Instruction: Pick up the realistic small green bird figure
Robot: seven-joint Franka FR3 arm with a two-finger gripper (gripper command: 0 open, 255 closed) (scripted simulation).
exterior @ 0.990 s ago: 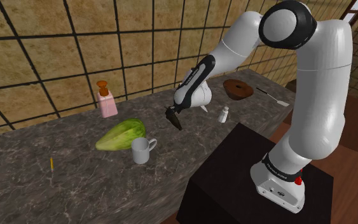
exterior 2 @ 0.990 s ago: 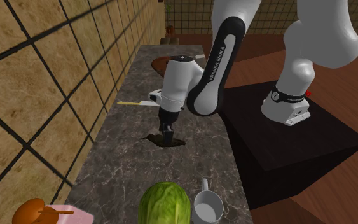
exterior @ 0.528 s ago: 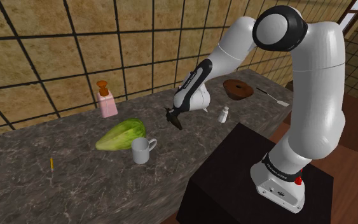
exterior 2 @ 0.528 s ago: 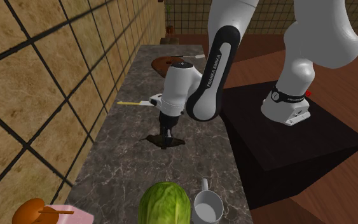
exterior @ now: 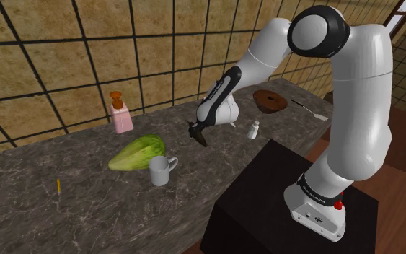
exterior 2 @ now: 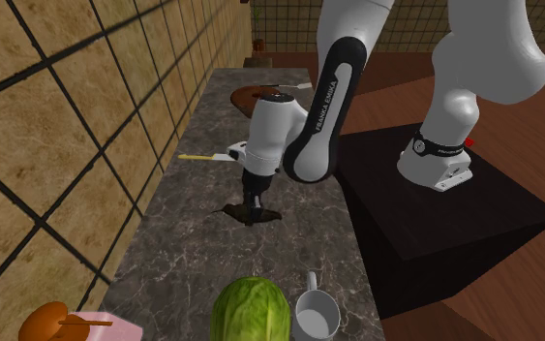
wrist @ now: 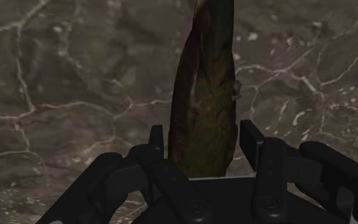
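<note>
The bird figure (wrist: 206,95) is a slim, dark olive-green and brown shape that sticks out from between my black fingers. My gripper (wrist: 203,137) is open around it, one finger on each side of its body. In the shoulder view the gripper (exterior: 197,134) is low over the dark marble counter (exterior: 86,209), near its middle, with the dark bird (exterior: 201,140) at its tip. In the second exterior view the bird (exterior 2: 233,208) pokes out beside the gripper (exterior 2: 252,210), close to the counter. I cannot tell whether it touches the counter.
A green lettuce (exterior: 136,152) and a white mug (exterior: 161,171) lie at the shoulder view's left of the gripper. A pink bottle (exterior: 120,114) stands by the tiled wall. A small shaker (exterior: 253,130), a brown ring-shaped dish (exterior: 270,101) and a knife (exterior: 309,110) lie beyond.
The fingers have not shut on the bird. The arm's elbow has swung a little toward the shoulder view's left, while the hand has hardly shifted over the counter.
</note>
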